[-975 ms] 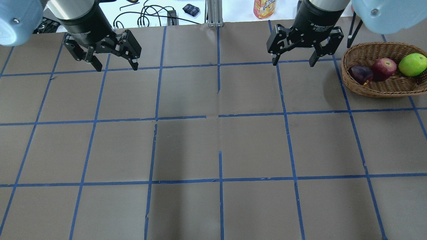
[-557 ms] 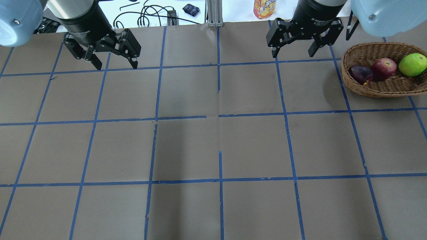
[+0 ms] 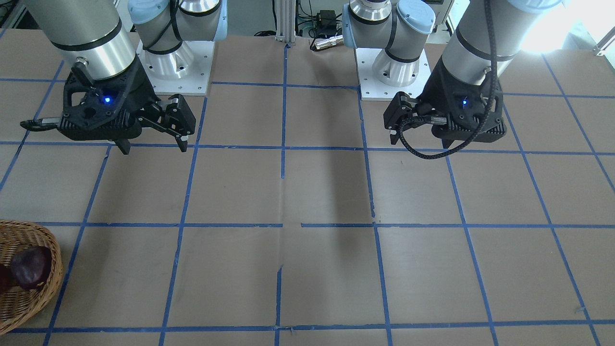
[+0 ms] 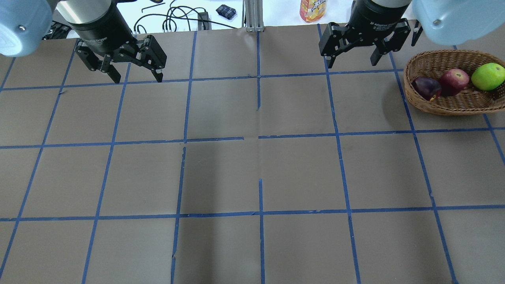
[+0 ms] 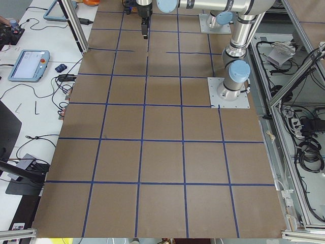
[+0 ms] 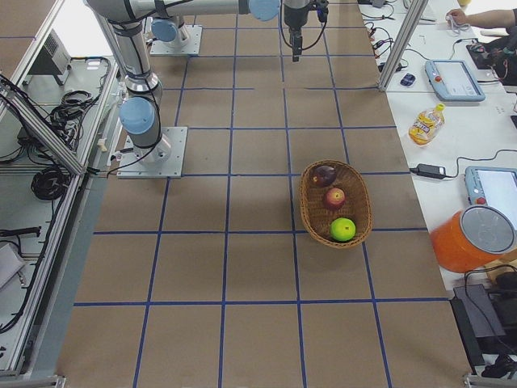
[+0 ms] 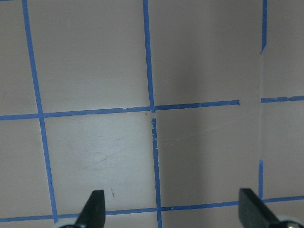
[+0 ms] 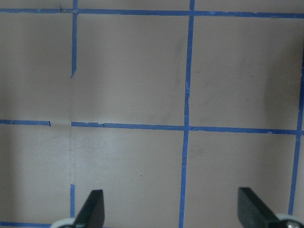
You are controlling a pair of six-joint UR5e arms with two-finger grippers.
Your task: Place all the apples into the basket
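Observation:
The wicker basket (image 4: 446,105) stands at the table's far right. In it lie the dark purple apple (image 4: 426,87), the red apple (image 4: 454,81) and the lime green apple (image 4: 488,76). The right side view shows the same basket (image 6: 305,202) with all three inside. The front view shows only a part of the basket (image 3: 33,302) and the purple apple (image 3: 31,273). My right gripper (image 4: 352,64) is open and empty, left of the basket and apart from it. My left gripper (image 4: 138,79) is open and empty at the far left. Both wrist views show only bare table between the fingers.
The brown table carries a grid of blue tape lines (image 4: 258,136). Beyond its far edge lie an orange drink bottle (image 4: 313,10), black cables (image 4: 173,17) and a small dark pouch (image 4: 226,11). An orange bucket (image 6: 477,238) stands on the side bench.
My right gripper has drawn back toward the table's far edge, still open and empty. The left gripper, the basket and the apples have not moved.

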